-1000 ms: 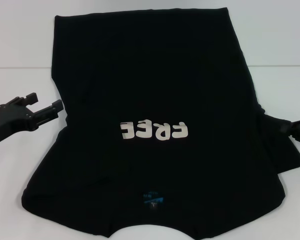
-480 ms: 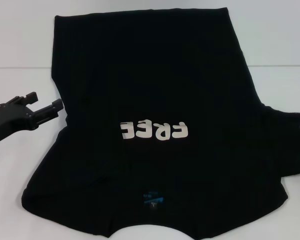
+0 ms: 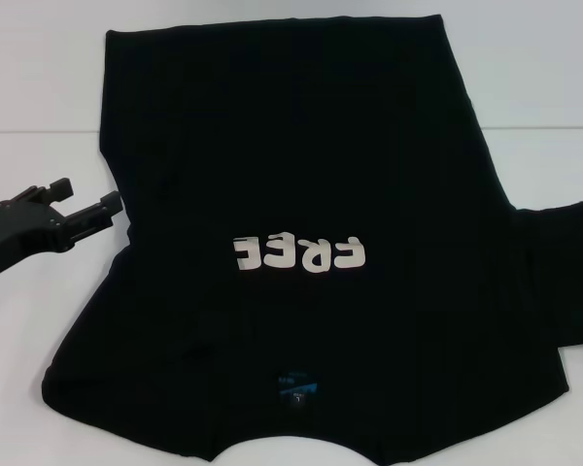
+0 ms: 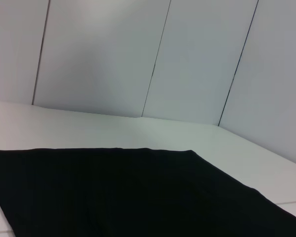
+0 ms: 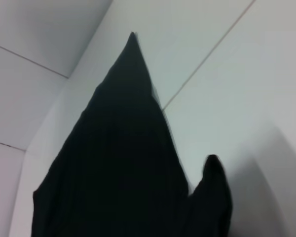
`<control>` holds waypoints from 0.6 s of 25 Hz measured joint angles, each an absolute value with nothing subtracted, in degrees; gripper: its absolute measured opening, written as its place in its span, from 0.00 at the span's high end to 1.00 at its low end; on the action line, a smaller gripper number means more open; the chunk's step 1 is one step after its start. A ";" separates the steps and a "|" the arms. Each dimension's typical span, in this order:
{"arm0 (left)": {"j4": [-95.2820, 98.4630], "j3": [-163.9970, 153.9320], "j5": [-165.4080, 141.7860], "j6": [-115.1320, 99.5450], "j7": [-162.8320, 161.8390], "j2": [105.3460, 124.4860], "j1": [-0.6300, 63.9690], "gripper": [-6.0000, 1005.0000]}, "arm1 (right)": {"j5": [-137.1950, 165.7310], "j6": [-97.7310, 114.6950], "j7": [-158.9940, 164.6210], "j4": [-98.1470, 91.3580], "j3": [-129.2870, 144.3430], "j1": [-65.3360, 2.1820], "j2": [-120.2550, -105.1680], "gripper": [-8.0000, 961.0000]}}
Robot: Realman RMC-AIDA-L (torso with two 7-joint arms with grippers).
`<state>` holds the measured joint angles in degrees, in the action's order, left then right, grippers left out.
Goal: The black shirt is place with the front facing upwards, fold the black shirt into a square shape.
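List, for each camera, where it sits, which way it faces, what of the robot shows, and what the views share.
Head view: on the robot's head, looking forward and down at the black shirt on the white table; the left gripper shows beside the shirt's edge.
Left wrist view: low by the table, facing the wall panels across the shirt; no fingers show.
Right wrist view: low, looking along the shirt; no fingers show.
Shared: shirt and table.

One shirt (image 3: 301, 194) lies on one tabletop (image 3: 544, 87). One pincer (image 3: 87, 209) shows, the left; four white letters (image 3: 299, 254) mark the shirt.
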<state>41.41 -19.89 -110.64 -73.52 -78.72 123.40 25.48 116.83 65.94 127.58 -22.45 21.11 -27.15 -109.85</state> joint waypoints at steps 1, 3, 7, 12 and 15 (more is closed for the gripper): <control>41.43 -19.88 -110.65 -73.49 -78.73 123.40 25.46 0.13 | 116.82 66.40 127.59 -22.61 20.78 -27.00 -109.82 0.97; 41.47 -19.86 -110.65 -73.46 -78.79 123.40 25.43 0.13 | 116.81 67.25 127.64 -23.14 20.00 -26.63 -109.76 0.97; 41.55 -19.86 -110.65 -73.46 -78.95 123.40 25.34 0.13 | 116.80 69.02 127.67 -23.70 18.48 -25.93 -109.65 0.97; 41.58 -19.86 -110.66 -73.46 -79.11 123.40 25.31 0.13 | 116.77 69.98 127.62 -23.70 17.49 -25.20 -109.26 0.97; 41.56 -19.86 -110.71 -73.46 -79.17 123.40 25.31 0.13 | 116.71 71.25 127.30 -23.70 16.32 -24.83 -109.15 0.97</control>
<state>41.56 -19.86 -110.71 -73.46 -79.17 123.40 25.31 116.71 71.25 127.30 -23.70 16.32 -24.83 -109.15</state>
